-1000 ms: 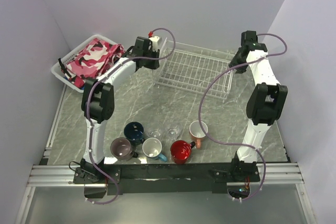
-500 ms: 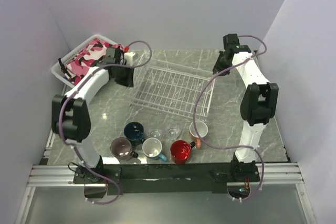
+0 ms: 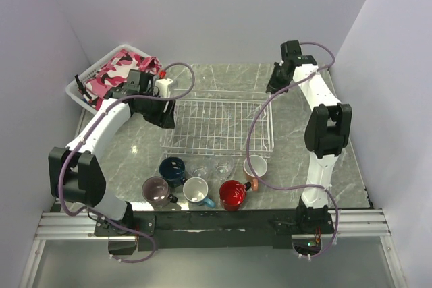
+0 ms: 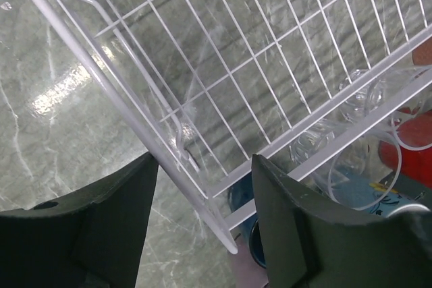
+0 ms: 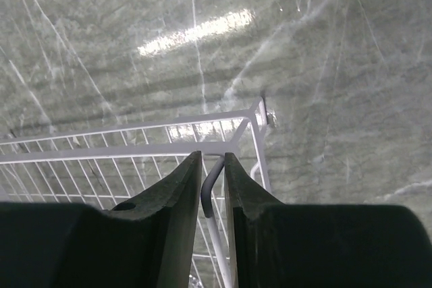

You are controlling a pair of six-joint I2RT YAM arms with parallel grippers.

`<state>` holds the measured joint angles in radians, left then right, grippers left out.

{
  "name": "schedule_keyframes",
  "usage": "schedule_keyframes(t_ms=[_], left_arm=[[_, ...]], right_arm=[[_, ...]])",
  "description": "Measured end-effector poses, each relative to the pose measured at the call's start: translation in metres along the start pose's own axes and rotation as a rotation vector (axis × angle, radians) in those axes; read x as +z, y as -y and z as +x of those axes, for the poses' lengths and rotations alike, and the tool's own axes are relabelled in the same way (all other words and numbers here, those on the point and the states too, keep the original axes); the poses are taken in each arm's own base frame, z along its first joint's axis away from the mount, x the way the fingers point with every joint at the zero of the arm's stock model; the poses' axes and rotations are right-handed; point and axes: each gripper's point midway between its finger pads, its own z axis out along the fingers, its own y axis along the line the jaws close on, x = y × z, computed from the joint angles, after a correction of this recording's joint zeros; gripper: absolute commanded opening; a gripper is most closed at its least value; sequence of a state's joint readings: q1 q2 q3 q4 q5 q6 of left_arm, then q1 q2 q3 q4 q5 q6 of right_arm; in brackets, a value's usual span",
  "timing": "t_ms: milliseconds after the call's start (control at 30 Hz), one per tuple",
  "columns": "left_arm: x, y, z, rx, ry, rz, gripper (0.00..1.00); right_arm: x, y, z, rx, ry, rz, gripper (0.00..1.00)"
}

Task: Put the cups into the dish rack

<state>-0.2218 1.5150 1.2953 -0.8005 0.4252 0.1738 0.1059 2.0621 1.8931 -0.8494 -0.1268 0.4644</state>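
The white wire dish rack (image 3: 216, 126) lies flat at the table's middle. My left gripper (image 3: 166, 118) stands open at its left end, its fingers either side of the rim wire (image 4: 135, 124) without touching it. My right gripper (image 3: 272, 88) is shut on a bent wire at the rack's far right corner (image 5: 210, 190). In a row in front of the rack stand the cups: navy (image 3: 173, 166), mauve (image 3: 156, 191), light blue with white inside (image 3: 196, 190), red (image 3: 233, 193), salmon (image 3: 255, 165) and two clear glasses (image 3: 200, 170) (image 3: 223, 167).
A white plastic basket (image 3: 75, 90) with pink patterned cloth sits at the far left. Walls close in the back and both sides. The cups' row stands just ahead of the arm bases, right against the rack's near rim.
The rack has come nearer and to the left and turned square to the table. My left gripper has let go of its rim and opened. The right jaws have narrowed onto the corner wire.
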Motion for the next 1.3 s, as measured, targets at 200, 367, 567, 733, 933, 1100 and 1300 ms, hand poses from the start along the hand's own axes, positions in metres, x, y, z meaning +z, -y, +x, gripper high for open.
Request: schedule_keyframes(t_ms=[200,367,567,733,933,1100,1300], left_arm=[[0.003,0.001,0.012,-0.004,-0.025,0.005,0.60],[0.005,-0.002,0.021,-0.016,-0.046,-0.010,0.57],[0.005,-0.010,0.010,-0.016,-0.033,-0.044,0.57],[0.008,-0.023,-0.012,-0.010,0.002,-0.069,0.57],[-0.001,-0.033,-0.037,0.000,0.062,-0.097,0.59],[-0.047,-0.056,-0.094,0.015,0.224,-0.171,0.61],[-0.115,-0.083,-0.125,0.008,0.375,-0.259,0.76]], right_arm=[[0.007,-0.012,-0.006,0.001,-0.003,-0.038,0.29],[0.014,-0.033,-0.011,-0.028,0.020,-0.073,0.39],[0.007,-0.042,0.000,-0.060,0.030,-0.052,0.51],[-0.018,-0.037,0.015,-0.073,0.026,-0.021,0.59],[-0.056,-0.026,0.003,-0.088,0.118,0.066,0.77],[-0.096,-0.020,-0.006,-0.099,0.210,0.117,0.72],[-0.174,-0.034,0.071,-0.210,0.183,0.028,0.64]])
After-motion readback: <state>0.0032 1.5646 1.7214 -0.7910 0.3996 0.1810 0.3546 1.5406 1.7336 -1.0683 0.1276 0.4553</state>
